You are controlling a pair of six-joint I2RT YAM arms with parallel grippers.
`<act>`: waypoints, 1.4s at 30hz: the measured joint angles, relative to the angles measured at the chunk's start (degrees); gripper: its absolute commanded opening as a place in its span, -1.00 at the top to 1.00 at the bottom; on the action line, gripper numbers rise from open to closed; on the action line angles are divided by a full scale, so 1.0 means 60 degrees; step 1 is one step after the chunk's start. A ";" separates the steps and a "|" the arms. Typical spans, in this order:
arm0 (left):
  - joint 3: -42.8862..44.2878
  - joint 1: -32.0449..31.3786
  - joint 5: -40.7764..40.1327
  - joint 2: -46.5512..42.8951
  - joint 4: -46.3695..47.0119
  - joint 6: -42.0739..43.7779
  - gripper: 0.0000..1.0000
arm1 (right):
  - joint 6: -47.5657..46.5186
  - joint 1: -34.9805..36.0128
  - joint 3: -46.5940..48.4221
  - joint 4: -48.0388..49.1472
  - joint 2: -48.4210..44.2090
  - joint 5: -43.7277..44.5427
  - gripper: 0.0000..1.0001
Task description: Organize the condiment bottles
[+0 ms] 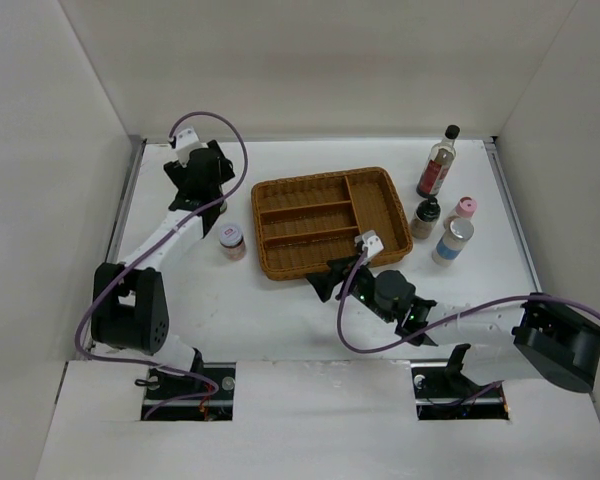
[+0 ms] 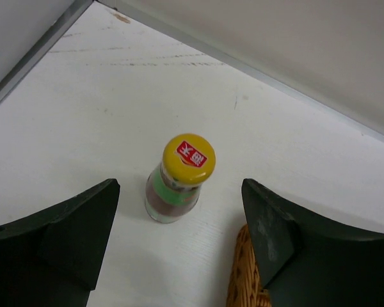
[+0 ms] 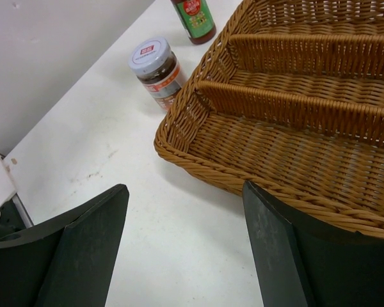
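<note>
While my left gripper hangs over the far left of the tabletop, I can see its jaws standing well apart. The yellow-capped sauce bottle is upright between them, and neither finger touches it, so nothing is held. That bottle sits just beside the left side of the wicker tray. The silver-lidded jar stands nearer to me along the same side.

Over to my right gripper: its jaws are spread wide too and empty, hovering above the tabletop just outside the tray's near left corner.

Right of the tray stand four more. The tall clear black-capped bottle is at the back, then the dark shaker and the pink-capped jar. The white-lidded jar is nearest.
</note>
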 measured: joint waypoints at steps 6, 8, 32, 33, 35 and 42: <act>0.0856 0.0193 0.0004 0.0838 -0.0055 0.0317 -0.42 | 0.0000 0.0000 0.0022 -0.0029 0.0080 -0.0007 -0.58; 0.1071 0.0197 0.0004 0.1115 -0.0106 0.0404 -0.36 | 0.0000 0.0000 0.0036 -0.0044 0.0087 -0.0007 -0.58; 0.1938 0.0127 -0.0459 0.1712 -0.0885 0.1377 0.67 | 0.0073 -0.0033 0.0058 -0.0080 -0.0149 -0.0007 -0.65; 0.2069 0.0098 -0.0477 0.1701 -0.0976 0.1439 0.67 | 0.0080 -0.0040 0.0058 -0.0084 -0.0157 -0.0004 -0.65; 0.2379 -0.0026 -0.0503 0.1636 -0.1140 0.1563 0.67 | 0.0102 -0.0062 0.0058 -0.0120 -0.0168 -0.0004 -0.67; 0.3107 -0.1056 -0.0346 0.0911 -0.1169 0.1734 0.67 | 0.0138 -0.0146 0.0058 -0.0149 -0.0197 -0.0004 -0.70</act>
